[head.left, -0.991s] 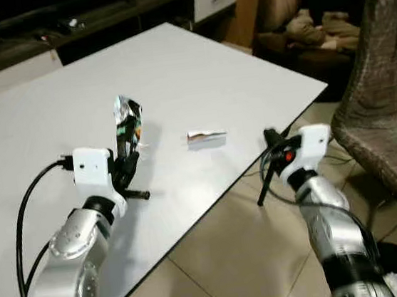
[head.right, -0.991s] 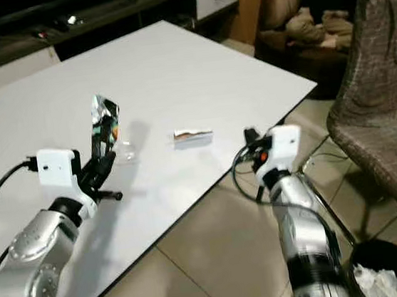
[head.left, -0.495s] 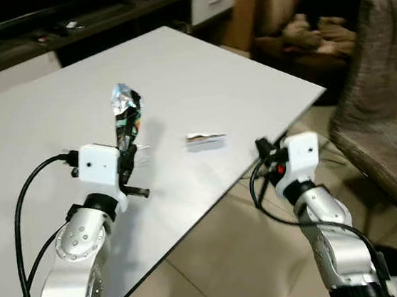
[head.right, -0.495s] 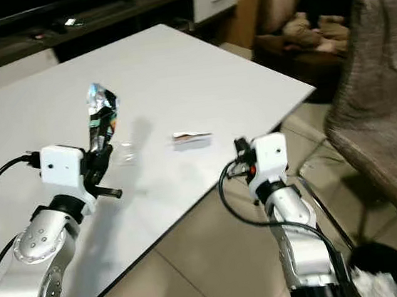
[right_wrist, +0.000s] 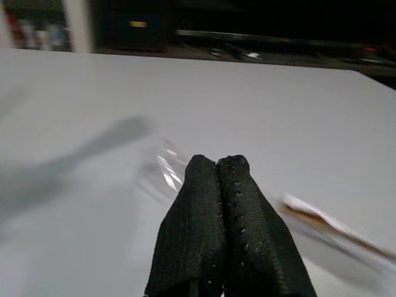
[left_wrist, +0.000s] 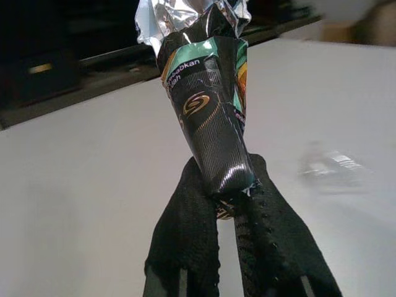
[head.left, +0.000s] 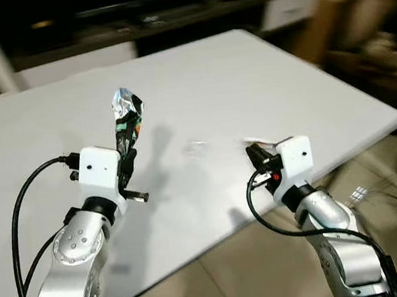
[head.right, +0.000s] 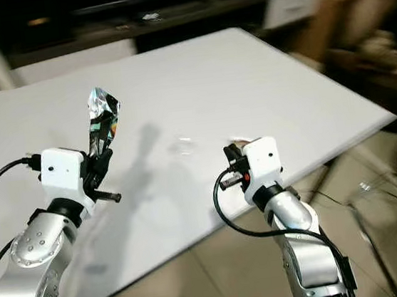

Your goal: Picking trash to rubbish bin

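- The left tool (left_wrist: 226, 185) is up above the white table (head.left: 262, 77), fingers pinched tight on the bottom end of a dark foil snack wrapper (left_wrist: 207, 105).
- That wrapper stands nearly upright out of the fingertips, its crumpled silver top (head.left: 125, 103) flaring open above the black and teal body, clear of the tabletop.
- Over on the right side, the right tool (right_wrist: 224, 170) hovers low near the table's front edge, its two black fingers pressed flat together with nothing between them.
- Just beyond those closed fingertips lies a scrap of clear plastic film (right_wrist: 166, 168) flat on the table, blurred but catching the light.
- Off to one side of the right tool sits a small flat paper wrapper (right_wrist: 322, 223), also on the table, close to the tool but not touching it.
- The far background is dark and smeared, hard to make out.
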`<state>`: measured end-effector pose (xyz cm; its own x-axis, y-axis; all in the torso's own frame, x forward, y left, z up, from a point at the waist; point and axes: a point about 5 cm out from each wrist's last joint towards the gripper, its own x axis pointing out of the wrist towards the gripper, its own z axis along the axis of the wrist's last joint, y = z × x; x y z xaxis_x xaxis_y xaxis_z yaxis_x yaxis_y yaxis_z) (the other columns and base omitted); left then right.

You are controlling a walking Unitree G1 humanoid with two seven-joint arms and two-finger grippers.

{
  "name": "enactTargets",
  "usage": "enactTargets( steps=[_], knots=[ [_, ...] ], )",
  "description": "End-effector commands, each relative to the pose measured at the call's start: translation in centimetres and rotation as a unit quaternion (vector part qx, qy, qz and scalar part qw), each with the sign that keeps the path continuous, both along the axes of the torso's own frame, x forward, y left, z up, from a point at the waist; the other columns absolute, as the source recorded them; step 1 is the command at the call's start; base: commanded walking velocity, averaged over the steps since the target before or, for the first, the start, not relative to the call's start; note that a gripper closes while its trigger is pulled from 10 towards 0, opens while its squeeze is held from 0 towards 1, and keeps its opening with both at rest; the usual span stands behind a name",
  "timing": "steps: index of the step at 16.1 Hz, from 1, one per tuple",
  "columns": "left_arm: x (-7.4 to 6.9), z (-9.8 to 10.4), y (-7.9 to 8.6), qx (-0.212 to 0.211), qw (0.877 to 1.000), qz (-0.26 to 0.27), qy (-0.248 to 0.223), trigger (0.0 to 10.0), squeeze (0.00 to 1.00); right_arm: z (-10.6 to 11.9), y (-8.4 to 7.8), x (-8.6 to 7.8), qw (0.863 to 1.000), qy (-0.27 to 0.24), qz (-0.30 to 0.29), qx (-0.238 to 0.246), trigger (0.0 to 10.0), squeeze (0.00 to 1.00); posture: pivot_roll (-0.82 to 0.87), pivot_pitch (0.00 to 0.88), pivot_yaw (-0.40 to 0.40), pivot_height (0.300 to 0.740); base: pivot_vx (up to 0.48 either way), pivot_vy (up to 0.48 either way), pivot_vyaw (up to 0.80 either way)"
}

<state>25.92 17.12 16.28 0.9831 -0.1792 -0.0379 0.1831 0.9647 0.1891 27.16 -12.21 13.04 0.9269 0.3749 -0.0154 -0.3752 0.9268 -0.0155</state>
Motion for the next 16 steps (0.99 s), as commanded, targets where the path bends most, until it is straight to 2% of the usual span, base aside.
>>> enactTargets(
  steps=[1, 4, 5, 8, 10, 11, 12, 13, 14, 16],
  knots=[
    [0.1, 0.5, -0.1, 0.001, 1.000, -0.001, -0.009, 10.0, 0.00, 1.1, -0.6, 0.3, 1.000, -0.014, -0.013, -0.001, 10.0, 0.00, 0.04, 0.000, -0.005, 0.740, 0.334, 0.000, 0.76],
    [0.3, 0.5, -0.3, -0.002, 1.000, -0.003, -0.008, 10.0, 0.00, 1.6, -1.2, 0.5, 1.000, -0.017, -0.021, 0.001, 10.0, 0.00, 0.04, 0.000, -0.003, 0.740, 0.351, 0.000, 0.41],
    [0.3, 0.6, -0.5, -0.004, 1.000, -0.003, -0.008, 10.0, 0.00, 2.0, -1.8, 0.8, 0.999, -0.017, -0.024, -0.018, 10.0, 0.00, 0.04, 0.000, -0.001, 0.740, 0.356, 0.000, 0.00],
    [0.4, 0.5, -0.5, -0.007, 1.000, -0.006, -0.005, 10.0, 0.00, 2.6, -3.7, 1.8, 0.994, -0.009, -0.020, -0.105, 10.0, 0.00, 0.03, 0.000, -0.002, 0.740, 0.356, 0.000, 0.00],
    [0.3, 0.4, -0.9, -0.017, 0.999, -0.028, -0.001, 10.0, 0.00, 3.0, -6.7, 2.6, 0.983, 0.025, -0.017, -0.183, 10.0, 0.00, 0.03, 0.000, -0.003, 0.740, 0.163, 0.000, 0.00],
    [0.3, 0.3, -1.3, -0.018, 0.999, -0.039, 0.006, 10.0, 0.00, 3.2, -7.9, 2.8, 0.980, 0.044, -0.005, -0.193, 10.0, 0.00, 0.02, 0.000, 0.001, 0.740, 0.000, 0.000, 0.00],
    [0.2, 0.0, -1.7, -0.007, 0.998, -0.063, 0.013, 10.0, 0.00, 3.4, -9.0, 2.9, 0.980, 0.079, 0.023, -0.184, 10.0, 1.00, 0.01, 0.000, 0.004, 0.740, 0.000, 0.000, 0.00],
    [0.2, -0.1, -2.2, -0.007, 0.996, -0.088, 0.022, 10.0, 0.00, 3.1, -10.2, 2.6, 0.963, 0.138, 0.086, -0.214, 10.0, 1.00, -0.01, 0.000, 0.013, 0.740, 0.000, 0.000, 0.00],
    [0.3, -0.2, -2.6, -0.006, 0.994, -0.106, 0.029, 10.0, 0.00, 2.8, -11.3, 2.7, 0.945, 0.175, 0.122, -0.247, 10.0, 1.00, -0.02, 0.000, 0.014, 0.740, 0.000, 0.000, 0.00],
    [0.4, -0.2, -3.0, -0.003, 0.990, -0.136, 0.044, 10.0, 0.00, 3.1, -12.4, 3.8, 0.937, 0.189, 0.135, -0.262, 10.0, 1.00, -0.03, 0.000, 0.016, 0.740, 0.000, 0.000, 0.00]
  ],
)
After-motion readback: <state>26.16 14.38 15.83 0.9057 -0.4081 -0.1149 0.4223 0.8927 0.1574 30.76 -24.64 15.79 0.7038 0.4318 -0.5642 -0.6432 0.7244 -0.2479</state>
